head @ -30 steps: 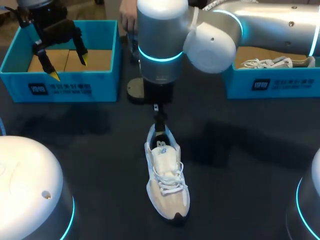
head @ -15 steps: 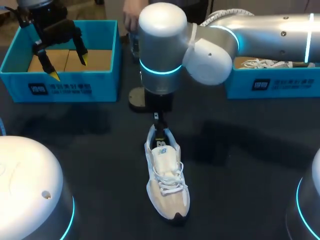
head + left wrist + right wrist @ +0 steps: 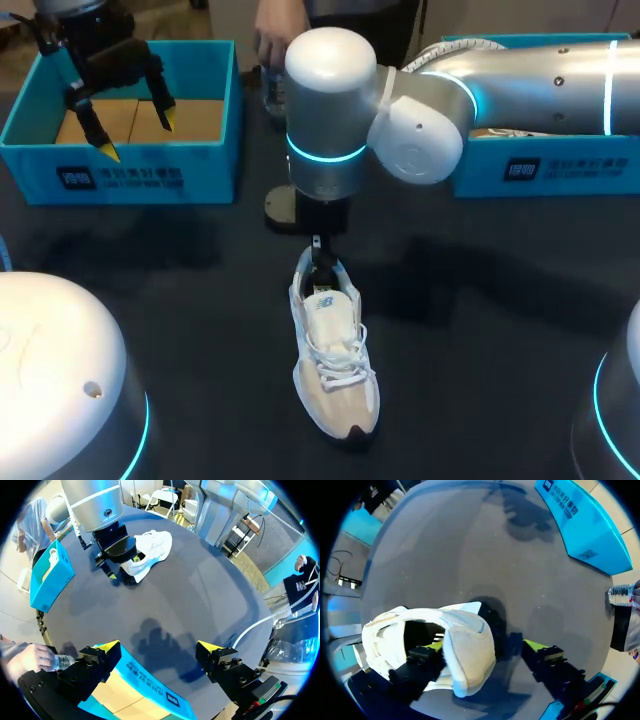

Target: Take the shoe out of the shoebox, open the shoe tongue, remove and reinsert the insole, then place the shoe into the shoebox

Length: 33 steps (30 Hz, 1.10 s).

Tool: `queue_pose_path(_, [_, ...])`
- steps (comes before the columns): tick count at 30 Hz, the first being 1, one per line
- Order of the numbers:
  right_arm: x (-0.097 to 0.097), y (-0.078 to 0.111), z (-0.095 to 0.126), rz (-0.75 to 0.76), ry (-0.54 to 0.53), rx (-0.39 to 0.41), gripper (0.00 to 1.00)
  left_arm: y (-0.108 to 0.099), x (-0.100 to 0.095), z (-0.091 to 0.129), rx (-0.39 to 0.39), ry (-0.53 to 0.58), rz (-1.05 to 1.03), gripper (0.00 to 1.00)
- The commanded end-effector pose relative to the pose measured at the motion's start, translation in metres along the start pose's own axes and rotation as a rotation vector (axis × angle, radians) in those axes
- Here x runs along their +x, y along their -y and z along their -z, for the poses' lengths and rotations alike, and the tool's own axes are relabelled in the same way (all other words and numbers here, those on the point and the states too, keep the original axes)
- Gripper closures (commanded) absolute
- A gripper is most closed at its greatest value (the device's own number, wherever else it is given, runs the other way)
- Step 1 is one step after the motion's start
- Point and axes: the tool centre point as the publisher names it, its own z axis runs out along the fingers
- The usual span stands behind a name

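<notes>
A white and beige shoe (image 3: 335,360) lies on the dark table, toe toward the near edge. My right gripper (image 3: 322,262) points down at its heel, open. In the right wrist view one yellow-tipped finger (image 3: 431,648) is inside the shoe (image 3: 465,652) opening and the other finger (image 3: 541,649) is outside, behind the heel and apart from it. My left gripper (image 3: 125,120) hangs open and empty over the left blue shoebox (image 3: 120,175). The left wrist view shows its fingertips (image 3: 111,647) above that box's wall (image 3: 150,687), with the shoe (image 3: 150,550) far ahead.
A second blue box (image 3: 545,170) stands at the back right, mostly hidden by my right arm. A round grey disc (image 3: 285,212) is part of my right wrist. A person's hand (image 3: 265,45) holds a water bottle (image 3: 272,92) at the far edge.
My right arm has come down and toward the shoe, bringing its finger deeper into the heel opening. The shoe and my left arm have stayed put.
</notes>
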Motion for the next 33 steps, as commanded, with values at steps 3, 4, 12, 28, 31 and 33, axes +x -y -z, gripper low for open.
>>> queue_pose_path(3, [0.001,-0.002,-0.004,-0.014,0.002,0.006,1.0,-0.001,0.0,0.0,-0.002,-0.003,-0.001,0.0])
queue_pose_path(4, [0.001,-0.002,-0.004,-0.017,0.003,0.007,1.0,-0.001,0.0,0.0,-0.002,-0.003,-0.001,0.0])
queue_pose_path(12, [0.005,-0.001,-0.004,-0.036,0.016,0.003,1.0,-0.001,0.0,0.0,-0.002,-0.003,-0.001,0.0])
queue_pose_path(28, [-0.024,0.036,0.083,-0.062,0.075,0.104,1.0,-0.001,0.0,0.0,-0.002,-0.003,-0.001,0.0])
queue_pose_path(31, [-0.04,0.047,0.109,-0.054,0.098,0.122,1.0,-0.001,0.0,0.0,-0.002,-0.003,-0.001,0.0])
queue_pose_path(33, [-0.048,0.053,0.128,-0.056,0.122,0.13,1.0,-0.001,0.0,0.0,-0.002,-0.003,-0.001,0.0])
